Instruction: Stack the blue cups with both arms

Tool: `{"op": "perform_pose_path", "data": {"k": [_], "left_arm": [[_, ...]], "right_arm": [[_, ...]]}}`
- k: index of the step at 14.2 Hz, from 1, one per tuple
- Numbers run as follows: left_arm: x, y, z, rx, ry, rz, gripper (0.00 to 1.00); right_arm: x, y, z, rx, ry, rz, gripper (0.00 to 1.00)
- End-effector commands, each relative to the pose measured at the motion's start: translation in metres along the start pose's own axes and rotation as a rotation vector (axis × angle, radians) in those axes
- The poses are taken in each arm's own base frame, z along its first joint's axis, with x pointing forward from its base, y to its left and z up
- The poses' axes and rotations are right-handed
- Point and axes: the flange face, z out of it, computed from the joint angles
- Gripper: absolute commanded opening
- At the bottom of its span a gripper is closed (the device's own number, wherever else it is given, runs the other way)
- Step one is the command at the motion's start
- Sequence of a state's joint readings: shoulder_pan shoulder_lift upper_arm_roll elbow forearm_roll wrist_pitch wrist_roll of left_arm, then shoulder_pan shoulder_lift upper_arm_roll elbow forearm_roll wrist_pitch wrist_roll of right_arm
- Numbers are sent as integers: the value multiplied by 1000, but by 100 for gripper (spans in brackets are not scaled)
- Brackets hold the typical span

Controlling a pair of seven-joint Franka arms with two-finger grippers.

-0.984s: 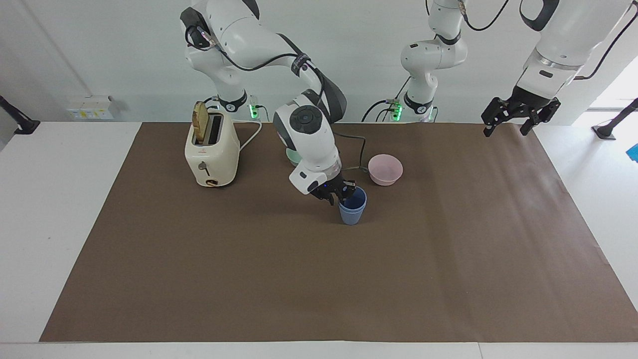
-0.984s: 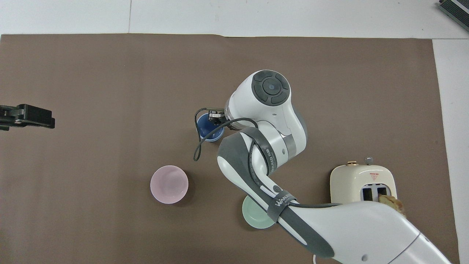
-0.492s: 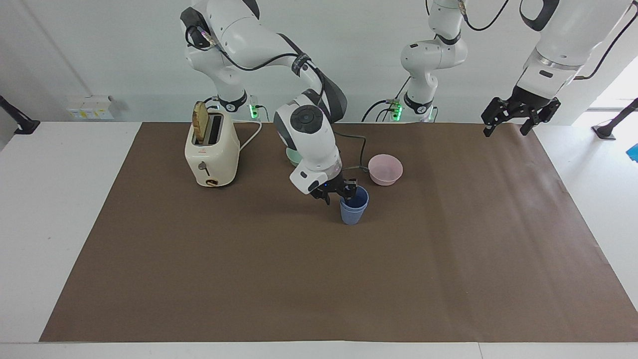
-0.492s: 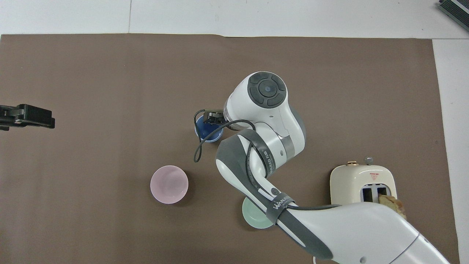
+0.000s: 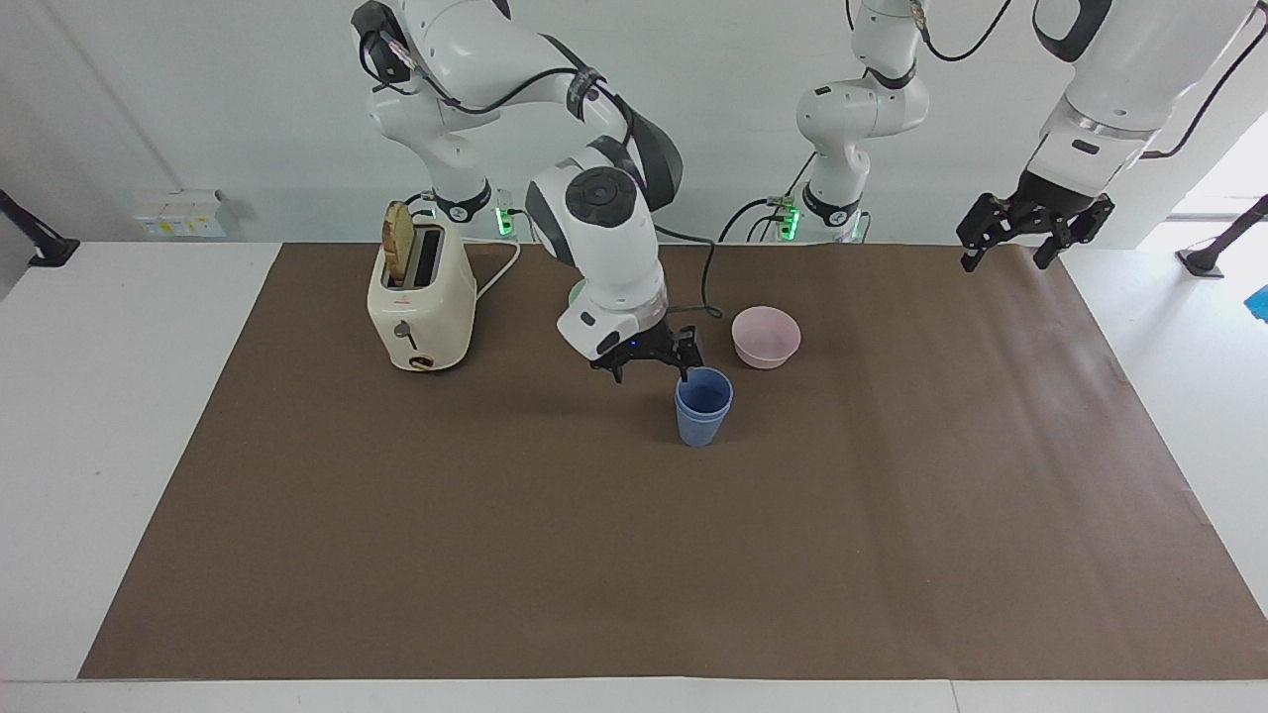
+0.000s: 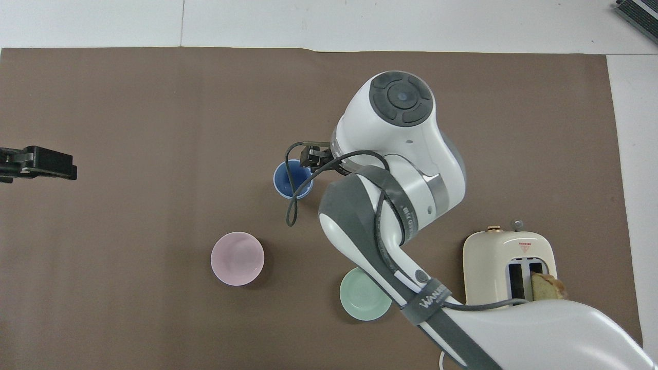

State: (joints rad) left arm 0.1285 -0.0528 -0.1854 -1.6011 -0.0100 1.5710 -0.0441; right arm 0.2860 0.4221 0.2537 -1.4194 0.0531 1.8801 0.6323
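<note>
The two blue cups (image 5: 703, 406) stand nested one inside the other, upright, near the middle of the brown mat; they also show in the overhead view (image 6: 292, 179). My right gripper (image 5: 649, 368) is open and empty. It hangs just above the stack's rim, beside it toward the right arm's end, clear of the cups; in the overhead view it (image 6: 314, 154) sits at the rim's edge. My left gripper (image 5: 1003, 259) is open and empty, waiting raised over the mat's edge at the left arm's end; it also shows in the overhead view (image 6: 36, 164).
A pink bowl (image 5: 766, 336) sits nearer to the robots than the cups. A mint-green bowl (image 6: 365, 301) lies partly under the right arm. A cream toaster (image 5: 420, 302) with a bread slice stands toward the right arm's end. A black cable (image 6: 292, 205) hangs beside the cups.
My right gripper has let go of the upper cup, opened, and risen up and away toward the right arm's end. The cups stay nested. The left arm has not moved.
</note>
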Motion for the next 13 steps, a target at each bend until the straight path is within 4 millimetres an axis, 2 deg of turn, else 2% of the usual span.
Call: {"op": "perform_pose_path", "data": {"k": [1, 3, 5, 9, 10, 13], "left_arm": [[-5, -3, -4, -5, 0, -16, 100], [-5, -3, -4, -7, 0, -16, 100], [-5, -3, -4, -7, 0, -16, 100], [-5, -3, -4, -5, 0, -16, 100], [-5, -3, -4, -5, 0, -16, 100], [-5, -2, -4, -7, 0, -14, 100]], "right_arm": [[17, 66, -47, -24, -24, 16, 100], [20, 99, -72, -56, -27, 3, 100], [32, 155, -99, -68, -35, -20, 100], [39, 241, -145, -113, -35, -19, 100], [38, 251, -157, -156, -27, -57, 100], [37, 281, -169, -192, -37, -95, 100]]}}
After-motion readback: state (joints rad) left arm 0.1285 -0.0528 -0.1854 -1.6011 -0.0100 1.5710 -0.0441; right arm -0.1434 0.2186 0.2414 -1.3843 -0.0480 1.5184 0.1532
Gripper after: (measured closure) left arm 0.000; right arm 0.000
